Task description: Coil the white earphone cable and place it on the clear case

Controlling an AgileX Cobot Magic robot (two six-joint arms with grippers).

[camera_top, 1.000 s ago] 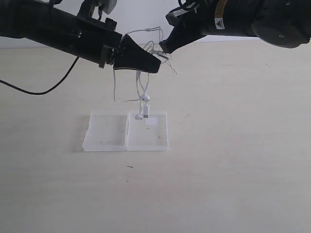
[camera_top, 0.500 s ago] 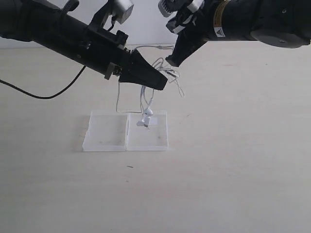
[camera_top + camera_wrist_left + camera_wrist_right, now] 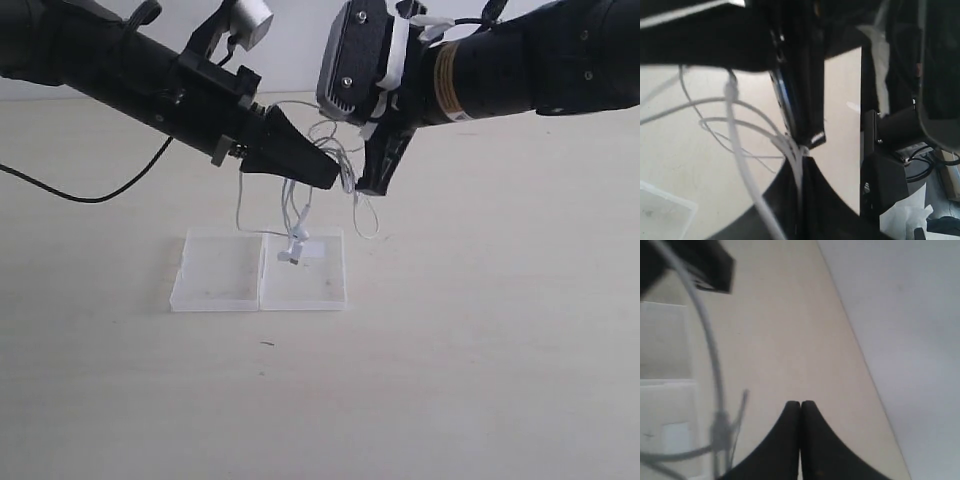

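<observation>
Left claw [image 3: 326, 176]: jaws pressed together on the cable [image 3: 734, 125], with several strands bunched at the tips. My left wrist view shows the bundle pinched right where the two fingers meet. Right claw [image 3: 368, 186]: jaws fully together. In its own wrist view the tips meet flush and I see no strand between them. A loop of cable runs just beside this tip, but I cannot tell whether it touches. Most of the cable is off the table [image 3: 480, 350]. Loops arch above and between the two claws, one loop droops below the right tip, and strands hang straight down from the left tip. The earbuds [image 3: 292, 244] dangle at the bottom of those strands, over the right half of the case [image 3: 220, 275], close to its label [image 3: 312, 248]. I cannot tell whether they rest on the plastic. The case lies flat and open on the table, below both claws and a little to the left of them.
</observation>
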